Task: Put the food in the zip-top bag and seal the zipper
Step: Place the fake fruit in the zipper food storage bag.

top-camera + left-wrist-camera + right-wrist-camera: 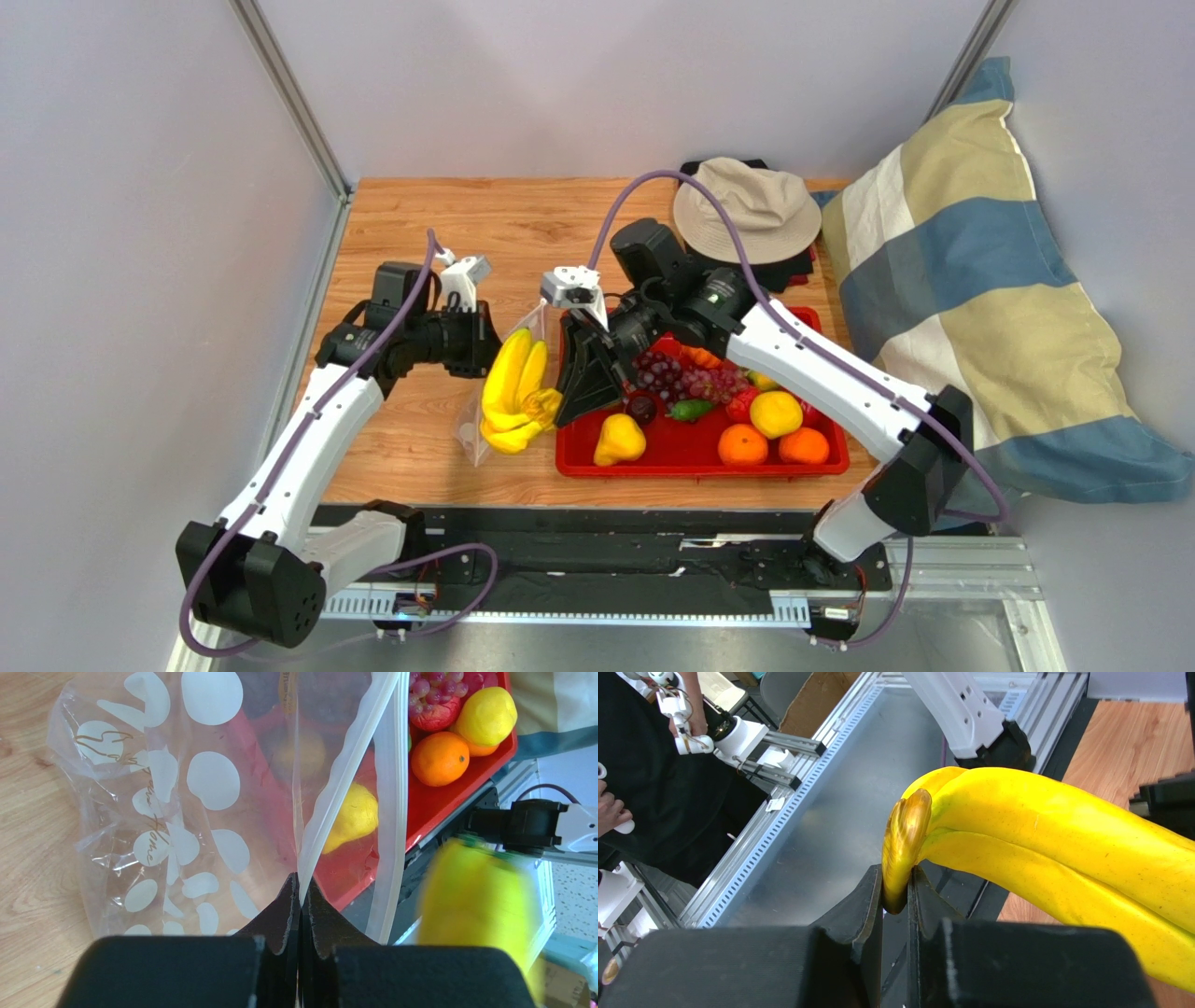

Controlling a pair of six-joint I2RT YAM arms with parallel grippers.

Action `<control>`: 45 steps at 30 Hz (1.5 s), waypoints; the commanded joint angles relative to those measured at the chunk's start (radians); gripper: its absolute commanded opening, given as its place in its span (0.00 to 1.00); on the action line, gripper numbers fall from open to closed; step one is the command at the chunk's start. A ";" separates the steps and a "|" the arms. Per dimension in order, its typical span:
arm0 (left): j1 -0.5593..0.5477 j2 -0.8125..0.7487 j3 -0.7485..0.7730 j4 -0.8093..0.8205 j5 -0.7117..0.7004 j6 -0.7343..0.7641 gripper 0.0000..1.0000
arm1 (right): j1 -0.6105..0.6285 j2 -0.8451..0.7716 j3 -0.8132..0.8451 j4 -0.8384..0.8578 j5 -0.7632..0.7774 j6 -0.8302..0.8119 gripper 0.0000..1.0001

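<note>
The yellow banana bunch hangs above the table's near left, over the clear zip-top bag. My right gripper is shut on the banana's stem end. My left gripper is shut on the dotted bag at its zipper edge, holding the mouth up. In the left wrist view the banana shows blurred beside the bag's mouth. The remaining food lies in the red tray: a pear, two oranges, a yellow round fruit and purple grapes.
A beige hat lies on dark cloth at the back of the wooden table. A striped pillow leans on the right. The metal rail with the arm bases runs along the near edge.
</note>
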 commanded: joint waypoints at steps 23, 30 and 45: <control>-0.003 -0.002 -0.002 0.039 0.291 0.027 0.00 | -0.106 0.256 0.265 -0.397 0.105 -0.305 0.00; -0.003 0.038 0.028 0.036 0.394 0.059 0.00 | -0.035 0.319 0.378 -0.781 0.202 -0.754 0.00; -0.003 0.058 0.064 0.013 0.483 0.111 0.00 | 0.023 0.368 0.461 -1.074 0.242 -0.998 0.00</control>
